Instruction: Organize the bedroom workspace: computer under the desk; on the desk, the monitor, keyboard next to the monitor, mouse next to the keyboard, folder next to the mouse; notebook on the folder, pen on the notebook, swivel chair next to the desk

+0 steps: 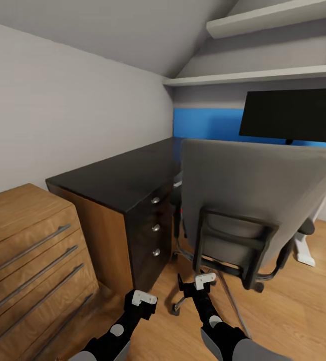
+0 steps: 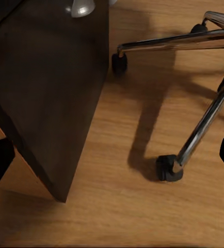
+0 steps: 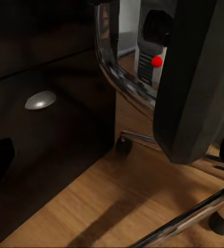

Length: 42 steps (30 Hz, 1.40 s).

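The swivel chair (image 1: 253, 190) stands with its grey back toward me, pushed near the black desk (image 1: 122, 175). The monitor (image 1: 293, 115) rises behind the chair at the far right. My left gripper (image 1: 141, 298) hangs low by the desk's drawer unit, and the right gripper (image 1: 203, 281) sits just behind the chair's black frame. Both are open and hold nothing. The left gripper (image 2: 112, 160) looks down on the chair's chrome legs (image 2: 205, 124). Past the right gripper (image 3: 112, 157), the computer (image 3: 152, 57) shows its red dot. Folder, keyboard, mouse, notebook and pen are out of view.
A light wooden chest of drawers (image 1: 27, 250) stands close at my left, touching the desk's end. The desk's drawers (image 1: 155, 225) have silver knobs (image 3: 40, 99). A castor (image 2: 169, 168) lies on the wooden floor near the left gripper. A white desk leg (image 1: 305, 250) stands at the right.
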### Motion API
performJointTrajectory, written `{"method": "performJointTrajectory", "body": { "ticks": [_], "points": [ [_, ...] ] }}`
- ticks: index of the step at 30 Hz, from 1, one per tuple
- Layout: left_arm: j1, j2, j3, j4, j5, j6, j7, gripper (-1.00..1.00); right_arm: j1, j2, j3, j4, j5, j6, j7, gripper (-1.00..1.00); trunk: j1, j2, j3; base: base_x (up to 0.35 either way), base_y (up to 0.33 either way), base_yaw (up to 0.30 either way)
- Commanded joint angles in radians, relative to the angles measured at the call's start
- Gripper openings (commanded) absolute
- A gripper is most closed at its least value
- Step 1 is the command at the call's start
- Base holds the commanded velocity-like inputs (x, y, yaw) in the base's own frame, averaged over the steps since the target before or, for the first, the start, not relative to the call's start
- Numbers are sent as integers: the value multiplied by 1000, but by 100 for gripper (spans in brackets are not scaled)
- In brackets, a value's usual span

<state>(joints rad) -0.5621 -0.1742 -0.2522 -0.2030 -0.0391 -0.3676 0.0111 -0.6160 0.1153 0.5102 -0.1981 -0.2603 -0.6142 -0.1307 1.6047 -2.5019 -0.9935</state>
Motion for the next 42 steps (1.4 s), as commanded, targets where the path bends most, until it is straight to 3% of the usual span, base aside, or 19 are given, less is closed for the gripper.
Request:
{"method": "performJointTrajectory", "body": {
  "ticks": [1, 23, 31, 42],
  "points": [
    [-1, 0, 0, 2, -4, -4, 1, 100, -1, 0, 13, 0, -3, -3, -4, 100, 0, 0, -1, 0, 0, 256],
    [-1, 0, 0, 2, -4, -4, 1, 100, -1, 0, 13, 0, -2, -3, -5, 100, 0, 0, -1, 0, 0, 194],
    [-1, 0, 1, 2, -4, -4, 1, 100, -1, 0, 13, 0, -2, -3, -5, 100, 0, 0, 2, 0, 18, -104],
    [-1, 0, 2, 2, -2, -6, 9, 100, -1, 0, 13, 0, -2, -3, -4, 100, 0, 0, 11, 0, 218, -226]
  ]
}}
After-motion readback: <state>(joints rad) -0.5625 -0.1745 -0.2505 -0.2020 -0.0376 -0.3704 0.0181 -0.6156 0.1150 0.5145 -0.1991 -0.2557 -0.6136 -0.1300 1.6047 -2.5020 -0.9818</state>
